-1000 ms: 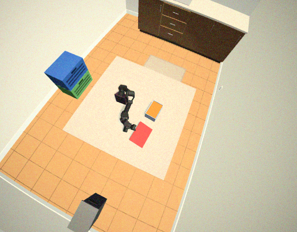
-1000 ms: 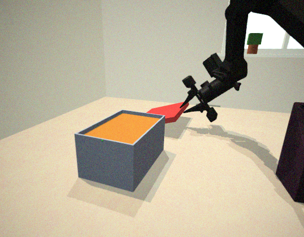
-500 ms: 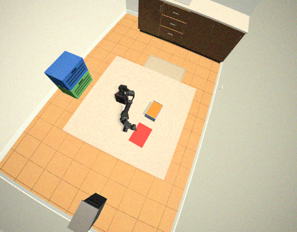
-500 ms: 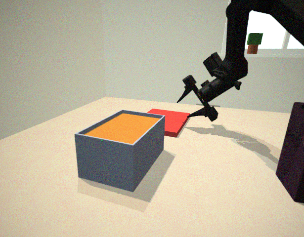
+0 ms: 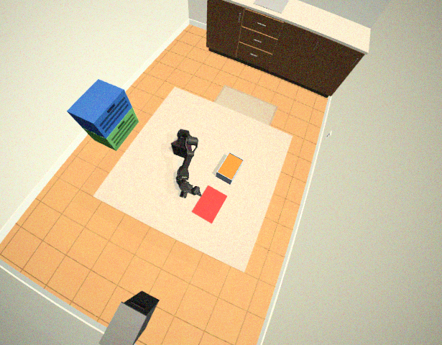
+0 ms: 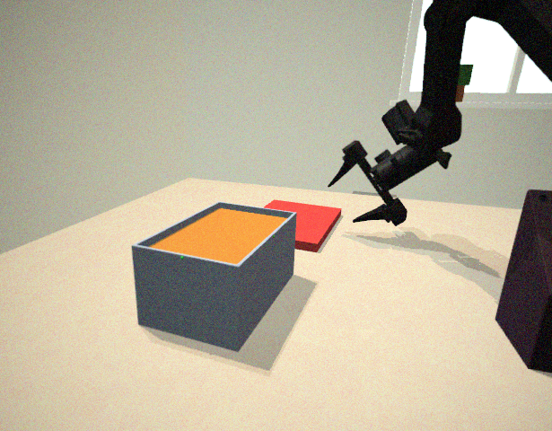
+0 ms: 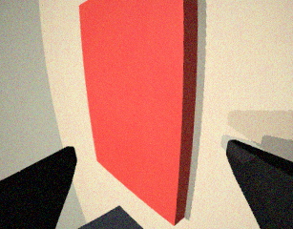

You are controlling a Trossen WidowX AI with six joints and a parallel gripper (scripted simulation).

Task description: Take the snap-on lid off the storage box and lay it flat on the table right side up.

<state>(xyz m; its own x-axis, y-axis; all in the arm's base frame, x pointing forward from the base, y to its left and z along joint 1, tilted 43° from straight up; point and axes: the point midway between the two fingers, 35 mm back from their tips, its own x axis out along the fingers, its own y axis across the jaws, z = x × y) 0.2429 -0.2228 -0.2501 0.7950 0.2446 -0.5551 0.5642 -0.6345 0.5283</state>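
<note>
The red lid [image 5: 209,204] [image 6: 312,223] [image 7: 136,95] lies on the table, apart from the box, with its broad smooth face up. It looks flat; its underside is hidden. The grey-blue storage box [image 5: 223,178] [image 6: 188,296] stands upright and uncovered, with an orange surface inside below its rim. In the exterior view the box hides part of the lid. My gripper [image 6: 341,204] [image 7: 153,152] is open and empty, with its fingers wide apart. It is above the table, beside the lid's arm-side edge, and touches neither lid nor box in the exterior view.
The beige table top [image 5: 146,178] [image 6: 382,347] carries the arm's base, the box and the lid. A dark blue-grey corner at the bottom of the wrist view looks like part of the box. Blue and green crates [image 5: 102,107] stand off to the side, beyond the table top.
</note>
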